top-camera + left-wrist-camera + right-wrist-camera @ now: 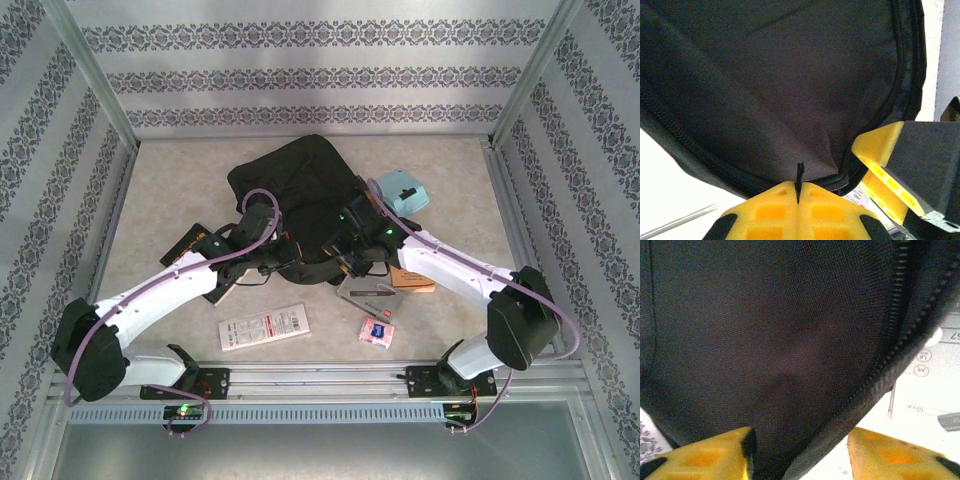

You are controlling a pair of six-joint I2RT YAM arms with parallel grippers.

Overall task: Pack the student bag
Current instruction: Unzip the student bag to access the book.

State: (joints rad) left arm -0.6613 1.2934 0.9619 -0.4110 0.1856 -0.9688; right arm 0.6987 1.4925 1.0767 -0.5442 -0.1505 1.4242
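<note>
Overhead, the one student bag (290,180) lies in the upper middle of the frame on the desk (170,200). Its lower edge is in view between the two grippers, whose fingertips can be partly made out from above.

In the left wrist view, the left tool (799,195) sits at the bottom centre. Its yellow fingers (775,210) are pressed together, nipping a thin black tab at the bag's zipped rim.

In the right wrist view, the right tool (797,460) has its two fingers partway apart at the bottom corners. The bag's zipper edge runs between them, and I cannot tell whether they press on it. Black fabric covers most of that frame.

Several loose things lie on the desk:
- One light-blue case (405,190) is right of the bag, partly behind the right arm.
- One grey book (362,292) is partly covered by that arm.
- One brown item (415,283) just right of the book is also partly covered and too small to name.
- One white booklet (263,326) is at lower centre.
- One pink packet (376,331) is to the booklet's right.
</note>
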